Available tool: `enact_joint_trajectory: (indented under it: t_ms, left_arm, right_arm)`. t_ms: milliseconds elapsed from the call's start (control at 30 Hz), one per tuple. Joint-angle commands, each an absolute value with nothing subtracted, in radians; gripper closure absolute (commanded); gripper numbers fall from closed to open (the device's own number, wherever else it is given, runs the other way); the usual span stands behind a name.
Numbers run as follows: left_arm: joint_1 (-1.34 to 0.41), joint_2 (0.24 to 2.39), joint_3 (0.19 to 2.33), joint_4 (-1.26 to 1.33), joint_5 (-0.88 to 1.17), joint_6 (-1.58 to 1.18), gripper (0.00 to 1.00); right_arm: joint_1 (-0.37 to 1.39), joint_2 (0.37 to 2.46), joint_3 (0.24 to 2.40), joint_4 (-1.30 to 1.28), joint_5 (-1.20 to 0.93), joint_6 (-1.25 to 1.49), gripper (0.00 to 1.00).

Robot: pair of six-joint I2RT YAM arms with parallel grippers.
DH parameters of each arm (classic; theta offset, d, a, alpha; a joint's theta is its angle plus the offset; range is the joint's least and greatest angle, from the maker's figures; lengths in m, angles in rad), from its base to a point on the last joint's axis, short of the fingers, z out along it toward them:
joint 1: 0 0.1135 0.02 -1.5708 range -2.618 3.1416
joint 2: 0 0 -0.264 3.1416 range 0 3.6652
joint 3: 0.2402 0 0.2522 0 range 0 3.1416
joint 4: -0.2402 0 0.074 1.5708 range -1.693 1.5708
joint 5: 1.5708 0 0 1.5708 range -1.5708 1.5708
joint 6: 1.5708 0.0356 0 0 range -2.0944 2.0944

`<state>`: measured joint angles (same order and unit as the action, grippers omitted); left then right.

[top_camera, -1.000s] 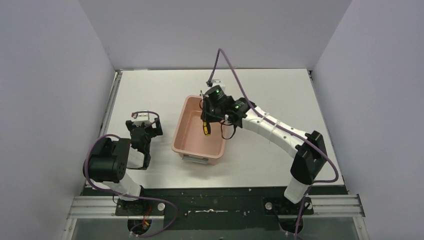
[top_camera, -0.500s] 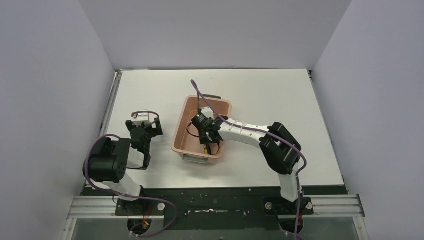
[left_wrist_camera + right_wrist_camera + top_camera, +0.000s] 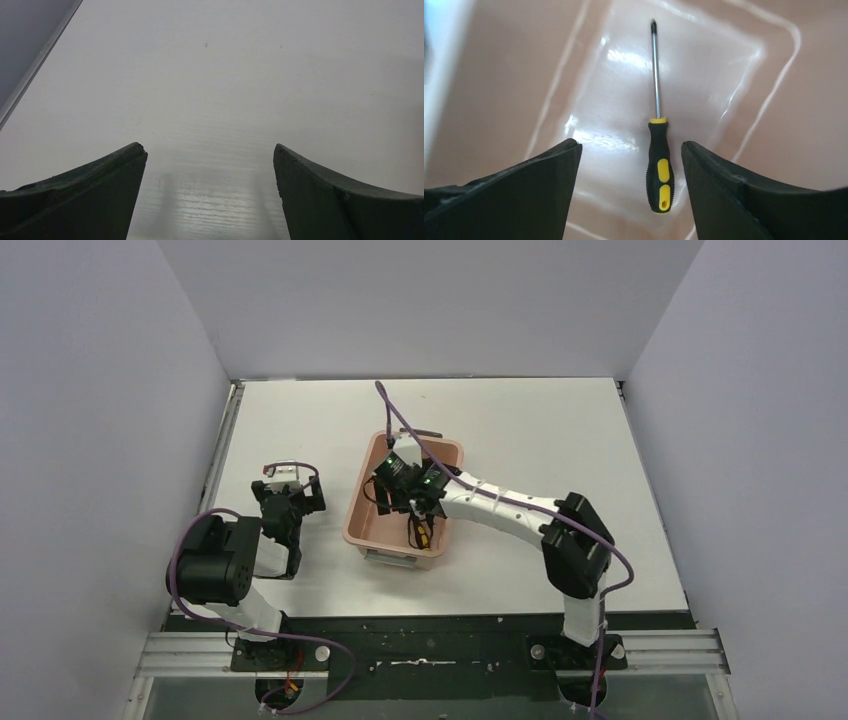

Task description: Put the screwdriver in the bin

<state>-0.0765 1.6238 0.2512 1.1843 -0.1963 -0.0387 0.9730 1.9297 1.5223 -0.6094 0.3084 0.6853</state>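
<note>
The screwdriver (image 3: 657,120) lies flat on the floor of the bin (image 3: 499,75). Only the right wrist view shows its whole length; from above, just a yellow scrap peeks out by the arm. The right pincer (image 3: 629,145) hangs over it, spread wide and holding nothing. The left pincer (image 3: 210,150) gapes wide above the white surface (image 3: 225,75).

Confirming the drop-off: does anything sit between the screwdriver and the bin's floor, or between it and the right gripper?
Nothing visible does. The screwdriver lies flat on the floor of the bin, and the right gripper hangs over it, jaws open, clear of the handle.
</note>
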Motion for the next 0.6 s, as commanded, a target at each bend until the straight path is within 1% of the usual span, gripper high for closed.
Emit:
enact_joint_trajectory:
  t_ms: [0,33,67,200,333,467,567]
  left_arm:
    - [-0.073,1.611,0.255,1.209,-0.184,-0.031,0.03]
    - [-0.074,1.611,0.255,1.209,-0.184,-0.031,0.03]
    - [-0.074,1.611,0.255,1.208,-0.184,-0.030,0.03]
    - [-0.073,1.612,0.255,1.208,-0.184,-0.030,0.03]
    - [-0.074,1.611,0.255,1.209,-0.184,-0.030,0.03]
    - [-0.073,1.611,0.255,1.208,-0.183,-0.030,0.03]
    - [-0.074,1.612,0.255,1.209,-0.184,-0.029,0.03]
  right_arm:
    - [0.988,1.731,1.606,-0.595,0.408,0.614,0.16]
    - [0.987,1.701,1.602,-0.578,0.411,0.580,0.07]
    - [0.985,1.669,1.594,-0.559,0.420,0.542,0.01]
    - [0.976,1.520,1.504,-0.438,0.505,0.366,0.00]
    - [0.917,1.330,1.260,-0.186,0.622,0.159,0.00]
    - [0.756,1.139,0.933,0.122,0.658,0.067,0.00]
    - [0.613,1.048,0.754,0.204,0.610,0.083,0.00]
